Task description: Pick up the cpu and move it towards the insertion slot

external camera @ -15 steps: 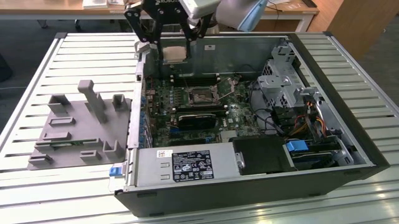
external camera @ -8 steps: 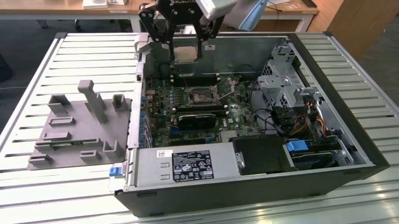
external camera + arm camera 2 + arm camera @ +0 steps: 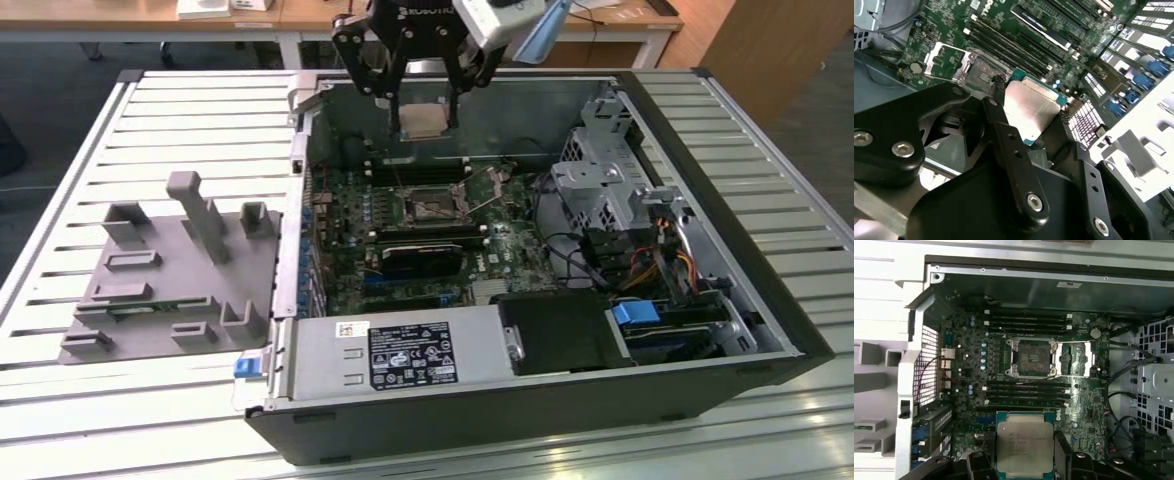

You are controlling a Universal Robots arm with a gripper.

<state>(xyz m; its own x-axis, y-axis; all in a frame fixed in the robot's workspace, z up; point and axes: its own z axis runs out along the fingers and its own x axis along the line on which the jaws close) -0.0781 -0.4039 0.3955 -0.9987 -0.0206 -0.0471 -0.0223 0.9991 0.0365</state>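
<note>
My gripper (image 3: pixel 424 118) hangs above the far part of the open computer case, shut on the cpu (image 3: pixel 424 119), a flat square chip with a pale metal top. The cpu (image 3: pixel 1024 442) sits between the black fingers (image 3: pixel 977 463) in both wrist views, and its silver lid (image 3: pixel 1030 111) faces the camera in the second wrist view. The insertion slot (image 3: pixel 431 203), a square socket with a shiny metal frame and dark centre, lies on the motherboard below and nearer than the chip. In the first wrist view the insertion slot (image 3: pixel 1030 357) is open, its latch plate folded aside.
Long black RAM slots (image 3: pixel 1026 323) flank the socket on both sides. A thin black card stands nearer on the board. Drive cages and cables (image 3: pixel 627 215) fill the case on the exterior view's right. A grey tray with blocks (image 3: pixel 167 270) rests on the slatted table at the left.
</note>
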